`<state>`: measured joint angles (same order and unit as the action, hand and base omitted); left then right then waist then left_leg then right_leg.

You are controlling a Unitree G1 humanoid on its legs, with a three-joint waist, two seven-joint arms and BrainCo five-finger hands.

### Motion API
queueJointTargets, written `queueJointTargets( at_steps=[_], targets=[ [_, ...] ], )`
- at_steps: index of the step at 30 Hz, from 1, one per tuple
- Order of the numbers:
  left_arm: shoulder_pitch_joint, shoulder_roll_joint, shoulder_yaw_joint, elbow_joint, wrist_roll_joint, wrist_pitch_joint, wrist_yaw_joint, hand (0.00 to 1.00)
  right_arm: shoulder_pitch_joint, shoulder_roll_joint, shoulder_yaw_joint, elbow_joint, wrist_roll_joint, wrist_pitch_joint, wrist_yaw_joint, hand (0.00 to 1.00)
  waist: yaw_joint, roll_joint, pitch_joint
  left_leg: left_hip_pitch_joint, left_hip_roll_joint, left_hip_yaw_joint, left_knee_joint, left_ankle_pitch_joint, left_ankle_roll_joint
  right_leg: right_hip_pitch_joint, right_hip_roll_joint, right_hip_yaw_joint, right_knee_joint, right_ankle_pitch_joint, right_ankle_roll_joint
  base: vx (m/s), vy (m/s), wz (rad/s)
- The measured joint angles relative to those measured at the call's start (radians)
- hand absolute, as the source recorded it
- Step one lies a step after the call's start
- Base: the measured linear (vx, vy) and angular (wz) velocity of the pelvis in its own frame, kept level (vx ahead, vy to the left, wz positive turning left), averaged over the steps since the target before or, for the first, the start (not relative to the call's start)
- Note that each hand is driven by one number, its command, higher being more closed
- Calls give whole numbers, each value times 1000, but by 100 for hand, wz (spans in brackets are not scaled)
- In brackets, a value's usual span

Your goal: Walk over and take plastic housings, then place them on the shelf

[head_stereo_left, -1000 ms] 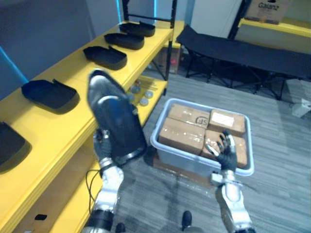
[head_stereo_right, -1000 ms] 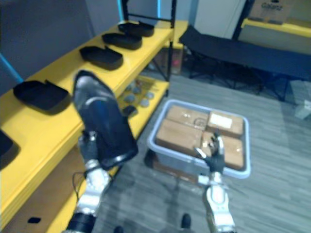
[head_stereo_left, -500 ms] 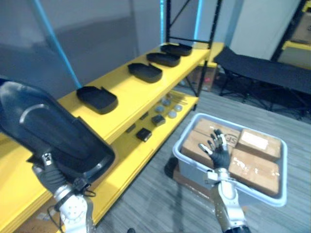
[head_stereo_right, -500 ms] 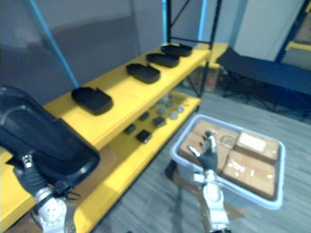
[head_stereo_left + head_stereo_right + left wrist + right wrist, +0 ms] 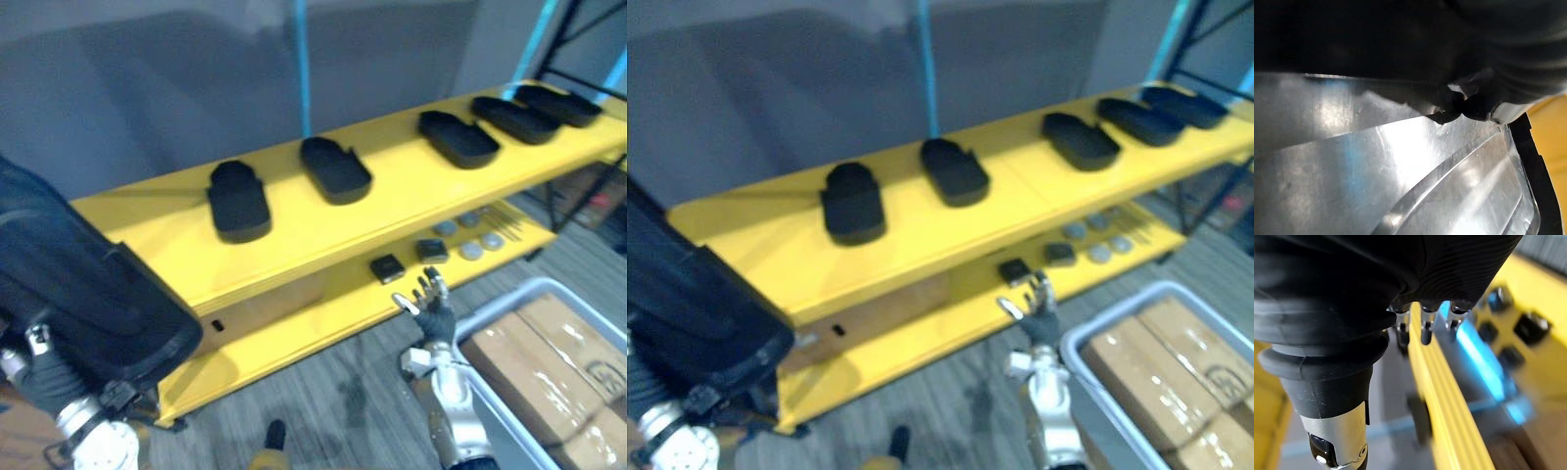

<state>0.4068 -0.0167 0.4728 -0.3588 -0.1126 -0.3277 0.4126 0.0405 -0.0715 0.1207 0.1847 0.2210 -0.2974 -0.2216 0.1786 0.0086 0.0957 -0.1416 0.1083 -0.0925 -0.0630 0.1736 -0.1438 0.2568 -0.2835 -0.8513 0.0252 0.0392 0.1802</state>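
Observation:
My left hand [image 5: 47, 384] at the lower left is shut on a large black plastic housing [image 5: 83, 284], which it holds up in front of the yellow shelf [image 5: 392, 211]. The housing's glossy surface [image 5: 1400, 176] lies right against the left wrist camera. Several more black housings lie in a row on the shelf's top board, among them one [image 5: 238, 201] at the left, one [image 5: 335, 168] beside it and one [image 5: 458, 137] further right. My right hand [image 5: 432, 311] is raised before the lower board, open, its fingers [image 5: 1425, 325] straight and holding nothing.
Small dark parts [image 5: 387, 266] and round discs [image 5: 470, 250] lie on the shelf's lower board. A grey bin [image 5: 505, 304] with cardboard boxes [image 5: 549, 367] stands on the floor at the lower right, close to my right arm. A grey wall backs the shelf.
The camera has swung left to face the shelf, so the whole scene shifted right and the bin slid to the corner. My left hand still holds the housing; my right hand stays raised.

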Motion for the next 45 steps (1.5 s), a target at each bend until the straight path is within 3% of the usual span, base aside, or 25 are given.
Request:
queueJointTargets(
  at_steps=[6,8,10,14,18,21,22,24,25,26,28,29,30,31,32,33,34,35,36,37,38,39,40,42,45],
  targets=[
    [21,-2,-32,-17,-40,-43,-79,100,-16,-9,-1,7,0,-5,1,0,-9,-8,73,-24,0,-15,0,20,13,-17,-10,103,111,-132,-43,-12,32,38],
    [19,-2,-51,-27,-49,-46,-101,100,-12,-12,-4,7,0,-5,0,0,-16,-8,85,-43,-4,-40,-6,37,9,-33,-10,120,143,-174,-36,-17,2,39],
    [17,-2,-73,-37,-74,-59,-131,100,0,-19,-5,7,-3,-5,4,0,-21,-4,104,-62,-2,-43,-15,58,11,-46,-10,114,168,-192,4,-9,-21,34],
    [27,-2,-85,-73,-78,-81,-155,100,46,-18,-13,5,-29,-12,22,0,-19,-16,118,-67,-13,-45,-15,60,9,-41,-15,113,155,-190,18,41,8,8],
    [2,14,-84,-104,-63,-111,-159,100,81,-13,-13,-18,-27,-49,57,0,-18,-49,128,-69,-46,-38,-15,49,18,-39,-47,118,158,-183,11,77,48,6],
    [-26,26,-84,-112,-35,-121,-157,100,73,-15,-10,-20,-28,-59,68,0,-21,-47,127,-55,-48,-44,-15,39,26,-76,-65,216,245,-129,-32,31,174,6],
    [-27,54,-84,-113,-34,-125,-152,100,56,-13,0,-20,-41,-63,69,0,-21,-47,127,-38,-39,-38,-15,27,36,-108,-68,287,303,-92,-83,-14,200,-15],
    [-35,84,-87,-112,-34,-125,-142,100,30,-9,14,-20,-62,-74,69,0,-26,-44,126,-19,-26,-34,-15,16,51,-143,-66,352,364,-22,-95,-12,180,-15],
    [-50,99,-92,-112,-33,-125,-134,100,21,-9,19,-20,-74,-80,69,0,-28,-39,126,-16,-16,-38,-15,13,55,-163,-54,381,388,-27,-101,-65,97,-1],
    [-90,120,-94,-108,-27,-121,-116,100,13,-7,21,-19,-91,-81,70,0,-31,-30,130,-17,9,-62,-17,11,60,-187,4,426,372,-159,-104,-102,7,8],
    [-147,124,-98,-87,-27,-119,-98,100,0,-8,19,-20,-117,-81,68,0,-46,-30,130,-17,18,-82,-17,11,59,-196,97,465,253,-256,-108,-237,-119,24],
    [-176,127,-102,-69,-26,-117,-84,100,-10,-8,18,-26,-118,-81,67,0,-60,-34,129,-23,8,-93,-17,8,55,-193,157,509,126,-267,-126,-290,-167,46],
    [-189,124,-106,-59,-24,-115,-81,100,-4,-10,14,-32,-118,-82,66,0,-75,-36,129,-36,-8,-101,-10,8,54,-189,186,560,80,-241,-124,-198,-137,114],
    [-203,123,-139,-42,-12,-112,-81,100,27,-9,-15,-45,-118,-83,64,0,-111,-37,123,-54,-32,-120,0,-17,52,-163,210,581,45,-226,-109,-10,-68,135],
    [-208,122,-150,-45,12,-112,-84,100,44,4,-45,-45,-117,-82,58,0,-119,-57,126,-101,-62,-61,117,-55,100,-165,179,555,60,-230,-99,228,22,156],
    [-200,125,-164,-51,26,-112,-82,100,69,6,-83,-63,-117,-82,42,0,-122,-61,134,-148,-99,29,331,-149,130,-142,165,553,86,-219,-54,318,68,101],
    [-196,123,-172,-51,35,-112,-81,100,84,5,-99,-75,-117,-82,34,0,-125,-52,135,-142,-104,53,358,-185,131,-119,176,549,98,-217,-50,318,121,95],
    [-190,116,-186,-50,44,-112,-81,100,97,2,-116,-81,-117,-82,22,0,-127,-38,131,-118,-97,39,337,-199,109,-119,185,578,159,-221,-45,147,142,77],
    [-177,118,-215,-62,44,-112,-80,100,104,1,-130,-101,-116,-82,18,0,-125,-32,122,-75,-74,7,260,-169,110,-183,195,634,296,-211,-48,48,193,81],
    [-171,118,-227,-79,49,-113,-79,100,106,0,-132,-139,-115,-94,20,0,-126,-31,117,-45,-57,-18,194,-137,101,-202,210,669,281,-248,-100,-46,155,59],
    [-171,118,-231,-86,52,-113,-79,100,102,1,-131,-153,-115,-103,22,0,-123,-45,109,-34,-59,-19,169,-126,96,-203,210,672,233,-248,-107,-114,98,41],
    [-171,121,-228,-96,50,-113,-78,100,84,2,-126,-171,-114,-119,29,0,-113,-90,83,-23,-74,-9,136,-116,90,-214,187,678,147,-204,-117,-99,0,24],
    [-173,114,-221,-92,42,-105,-78,100,62,2,-131,-174,-113,-131,36,0,-113,-114,74,-5,-85,-13,123,-110,79,-210,173,687,118,-185,-86,-49,-27,14],
    [-151,93,-224,-96,42,-96,-77,100,41,-9,-137,-179,-106,-141,54,0,-110,-103,52,15,-70,-5,91,-103,66,-189,189,684,90,-184,-94,50,-48,-4],
    [-146,69,-238,-102,41,-79,-67,100,39,-28,-139,-179,-81,-140,92,0,-117,-50,28,20,-52,-9,44,-82,46,-186,209,668,65,-172,-105,45,-11,3]
  ],
)
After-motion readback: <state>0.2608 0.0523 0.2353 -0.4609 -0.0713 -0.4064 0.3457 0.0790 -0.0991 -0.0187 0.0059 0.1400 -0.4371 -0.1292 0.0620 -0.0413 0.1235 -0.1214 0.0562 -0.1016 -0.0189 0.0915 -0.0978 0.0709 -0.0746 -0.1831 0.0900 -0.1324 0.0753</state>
